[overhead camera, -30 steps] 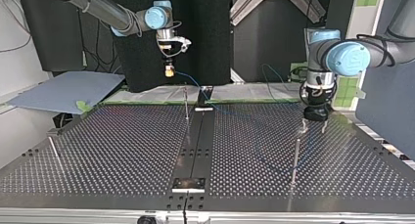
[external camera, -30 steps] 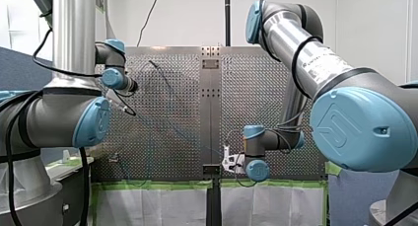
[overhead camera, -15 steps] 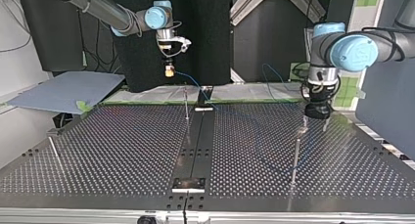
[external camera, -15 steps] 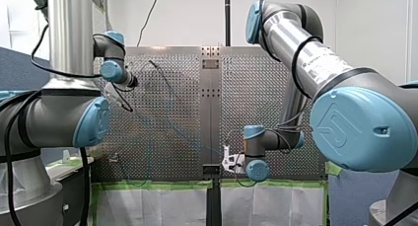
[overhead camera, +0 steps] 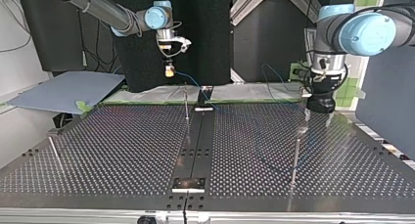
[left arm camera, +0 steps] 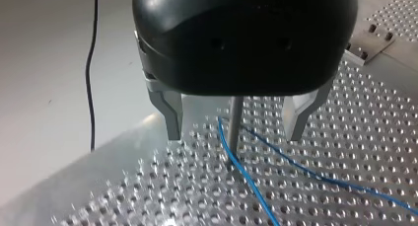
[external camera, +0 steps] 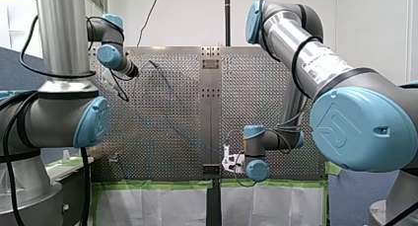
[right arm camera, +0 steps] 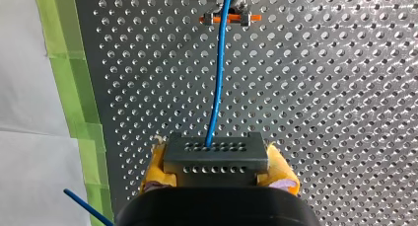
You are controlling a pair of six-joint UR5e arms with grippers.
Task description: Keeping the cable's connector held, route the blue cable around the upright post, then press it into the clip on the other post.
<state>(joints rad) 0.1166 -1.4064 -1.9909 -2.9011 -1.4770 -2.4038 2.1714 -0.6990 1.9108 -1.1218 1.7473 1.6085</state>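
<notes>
Perforated table (overhead camera: 122,150) beneath two arms; my left gripper (left arm camera: 234,134) hangs with jaws spread wide, the upright post (left arm camera: 235,122) between its metal fingers (left arm camera: 172,117); the blue cable (left arm camera: 246,184) runs by the post's foot below them; my right gripper (right arm camera: 217,169), yellow pads clenched on the connector (right arm camera: 216,154), has the cable leading ahead to the orange clip (right arm camera: 227,18).

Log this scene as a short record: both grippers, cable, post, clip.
left gripper: open, holds nothing; in its wrist view the post shows between its fingers
right gripper: shut on the connector, yellow pads
cable: blue, runs from the connector to the clip, bends at the post's base
post: upright on the table
clip: orange, the cable crosses it; cannot tell whether it is seated
</notes>
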